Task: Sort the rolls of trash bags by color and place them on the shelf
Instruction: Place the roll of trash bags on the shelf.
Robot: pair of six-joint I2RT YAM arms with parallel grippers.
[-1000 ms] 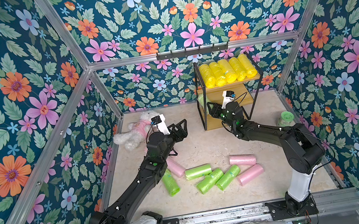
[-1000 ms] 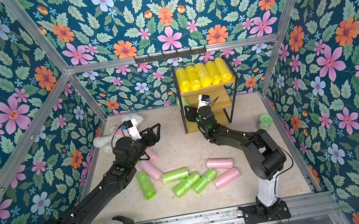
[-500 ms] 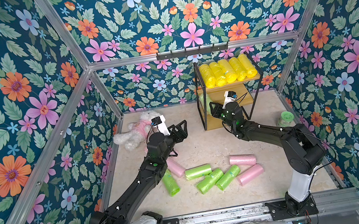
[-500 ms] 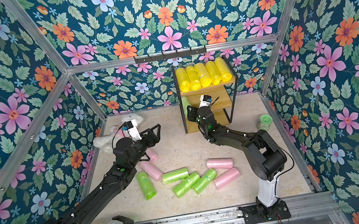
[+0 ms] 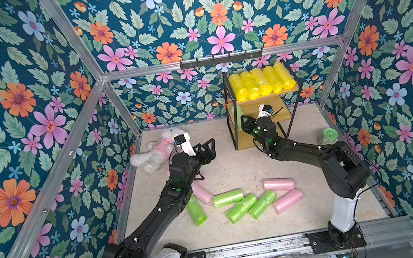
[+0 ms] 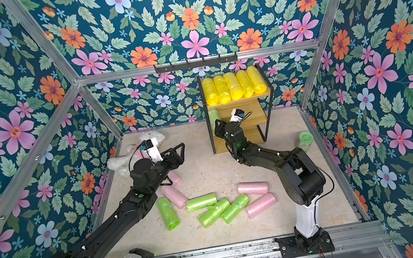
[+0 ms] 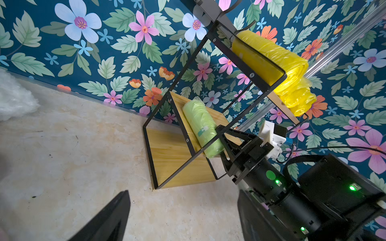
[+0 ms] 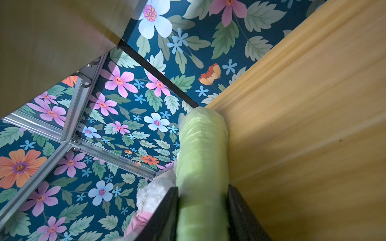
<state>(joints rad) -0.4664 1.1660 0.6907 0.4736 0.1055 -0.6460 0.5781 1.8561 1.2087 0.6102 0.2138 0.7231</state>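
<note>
The shelf (image 5: 267, 95) stands at the back, with several yellow rolls (image 5: 262, 81) lying side by side on its top board. My right gripper (image 5: 244, 123) reaches into the left end of the middle tier and has its part-open jaws around a light green roll (image 8: 201, 150), which lies against the wooden board (image 8: 302, 125). The left wrist view shows this green roll (image 7: 201, 125) resting on that tier. Several green rolls (image 5: 241, 208) and pink rolls (image 5: 278, 184) lie on the floor in front. My left gripper (image 5: 209, 146) hovers open and empty over the floor, above the left pink rolls (image 6: 175, 178).
A white plush toy in a pink shirt (image 5: 153, 152) lies at the back left, just behind my left wrist. A green-lidded jar (image 5: 327, 136) stands by the right wall. A black hook rail (image 5: 221, 58) hangs on the back wall above the shelf.
My right gripper has shifted slightly at the shelf's middle tier with the green roll between its jaws. The left arm has stayed where it was.
</note>
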